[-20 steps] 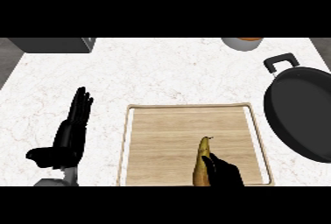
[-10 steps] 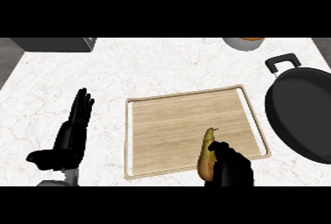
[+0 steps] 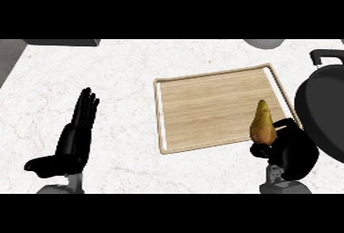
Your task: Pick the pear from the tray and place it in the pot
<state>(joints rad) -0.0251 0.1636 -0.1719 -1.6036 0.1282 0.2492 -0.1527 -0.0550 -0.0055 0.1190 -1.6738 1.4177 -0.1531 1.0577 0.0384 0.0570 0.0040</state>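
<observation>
Fingers curled round the pear, the right hand holds it at the tray's right edge, grasp seemingly done, the pot at the bench's right edge unreached; left hand rests open.

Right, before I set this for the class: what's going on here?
The robot's right hand is curled round the pear, holding it tip-up at the right edge of the wooden tray. The black pot stands just to the right of the tray, and the pear is not in it yet. The left hand rests open at the left of the marble counter.
</observation>
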